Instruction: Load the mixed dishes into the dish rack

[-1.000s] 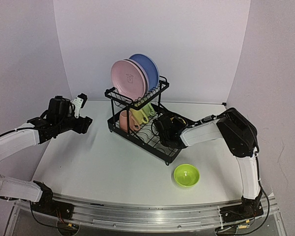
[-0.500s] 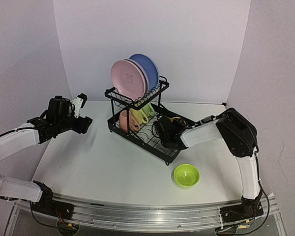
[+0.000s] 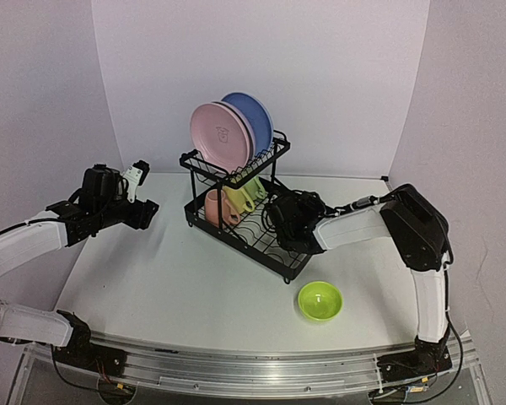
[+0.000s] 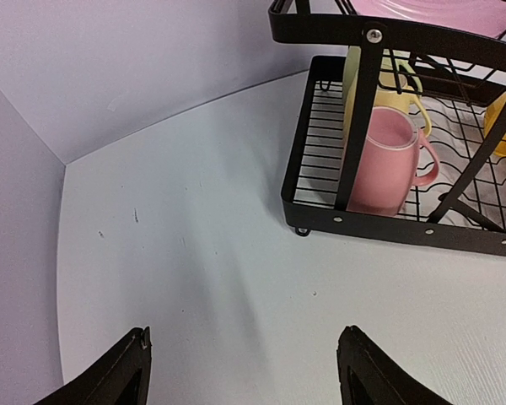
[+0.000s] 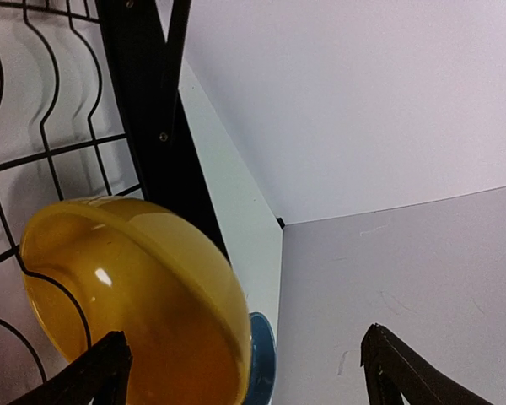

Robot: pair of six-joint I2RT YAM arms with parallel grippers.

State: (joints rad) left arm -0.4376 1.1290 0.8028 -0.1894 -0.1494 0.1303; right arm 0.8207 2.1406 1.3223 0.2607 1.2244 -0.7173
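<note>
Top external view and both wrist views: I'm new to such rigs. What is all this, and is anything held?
Two robot arms are bolted side by side. The top view looks down from behind them; each wrist view looks past that arm's own fingers. The left gripper hovers open, empty, beside the dish rack. The right gripper reaches into the rack's lower tray, jaws wide, gripping nothing; the yellow bowl rests on the wires. A pink plate and blue plate stand on top, a pink mug below. A lime bowl lies on the table.
</note>
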